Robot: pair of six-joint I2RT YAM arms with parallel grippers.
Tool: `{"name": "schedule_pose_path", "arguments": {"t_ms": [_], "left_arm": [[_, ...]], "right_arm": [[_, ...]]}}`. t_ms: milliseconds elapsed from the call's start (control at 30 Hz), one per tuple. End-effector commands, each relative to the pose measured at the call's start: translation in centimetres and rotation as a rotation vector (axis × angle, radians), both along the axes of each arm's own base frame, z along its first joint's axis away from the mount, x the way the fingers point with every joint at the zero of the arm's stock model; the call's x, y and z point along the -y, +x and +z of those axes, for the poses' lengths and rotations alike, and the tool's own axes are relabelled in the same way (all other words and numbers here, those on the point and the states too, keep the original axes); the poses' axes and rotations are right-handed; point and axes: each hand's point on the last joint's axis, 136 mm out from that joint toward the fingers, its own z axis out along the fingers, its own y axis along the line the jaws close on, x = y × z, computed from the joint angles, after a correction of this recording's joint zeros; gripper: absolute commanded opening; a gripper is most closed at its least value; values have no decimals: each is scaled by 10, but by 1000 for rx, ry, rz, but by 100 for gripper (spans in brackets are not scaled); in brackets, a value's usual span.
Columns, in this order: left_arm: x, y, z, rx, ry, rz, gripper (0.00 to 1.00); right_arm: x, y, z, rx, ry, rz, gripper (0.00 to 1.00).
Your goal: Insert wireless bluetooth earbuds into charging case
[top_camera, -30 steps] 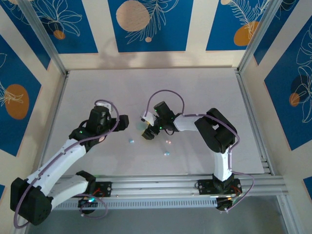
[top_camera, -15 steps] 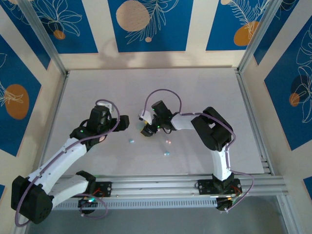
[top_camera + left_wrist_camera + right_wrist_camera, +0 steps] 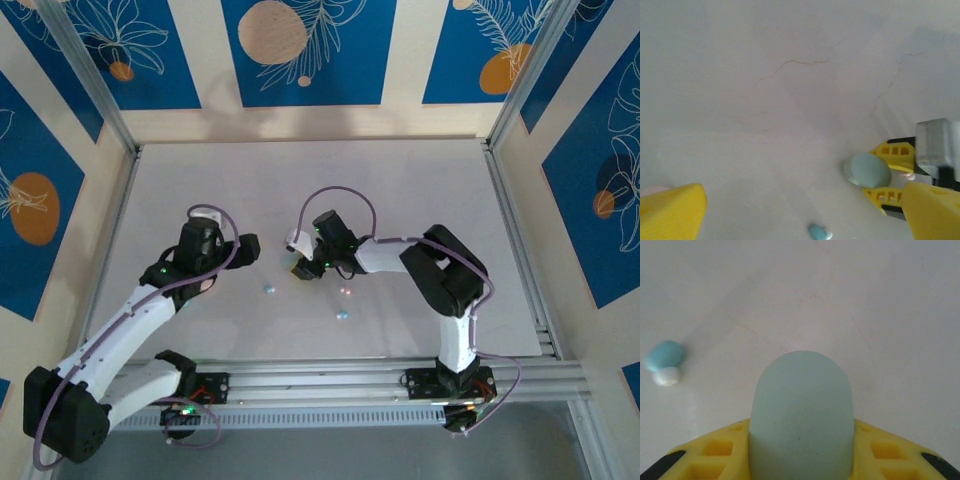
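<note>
- Fingers of the right gripper [image 3: 301, 268] have drawn in over the last second from a wide spread. They now press on both flanks of the mint case [image 3: 800, 410], which fills the gap between them in the right wrist view.
- The case rests on the table [image 3: 400, 190] between the two arms. Its visible surface is smooth and rounded, and no opening or earbud socket can be seen.
- Judgement: the case is now secured, so the step in hand is holding or repositioning it. Insertion has not begun.
- Beside the case, toward the left arm, lies a blue earbud [image 3: 665, 356] with a white tip. It is apart from the fingers and has not shifted.
- A pink earbud [image 3: 345, 292] and a second blue earbud [image 3: 342, 315] lie nearer the arm bases, both loose on the table and unmoved.
- The left gripper [image 3: 804, 192] remains spread wide and empty, facing the case from the other side, with the nearest blue earbud just ahead of its fingers.
- Judgement: the left gripper is best placed to take hold of the case next. The case is smooth and rounded, so it may slip.
</note>
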Motion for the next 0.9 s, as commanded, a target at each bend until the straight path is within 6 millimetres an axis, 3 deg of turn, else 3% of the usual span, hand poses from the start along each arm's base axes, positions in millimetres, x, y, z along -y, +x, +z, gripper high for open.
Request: {"name": "schedule_pose_path", "arguments": {"t_ms": [0, 200, 367, 500, 867], "left_arm": [[18, 0, 12, 10, -136, -44, 98], [80, -3, 55, 15, -526, -239, 91], [106, -3, 82, 20, -695, -324, 87], [112, -2, 84, -1, -701, -333, 81], [143, -6, 80, -63, -734, -397, 60]], "right_arm": [[-9, -8, 71, 71, 163, 32, 30], [6, -27, 133, 123, 299, 59, 31], [15, -35, 162, 167, 340, 40, 31], [19, -36, 179, 204, 373, 27, 31], [17, -32, 193, 261, 392, 0, 32]]}}
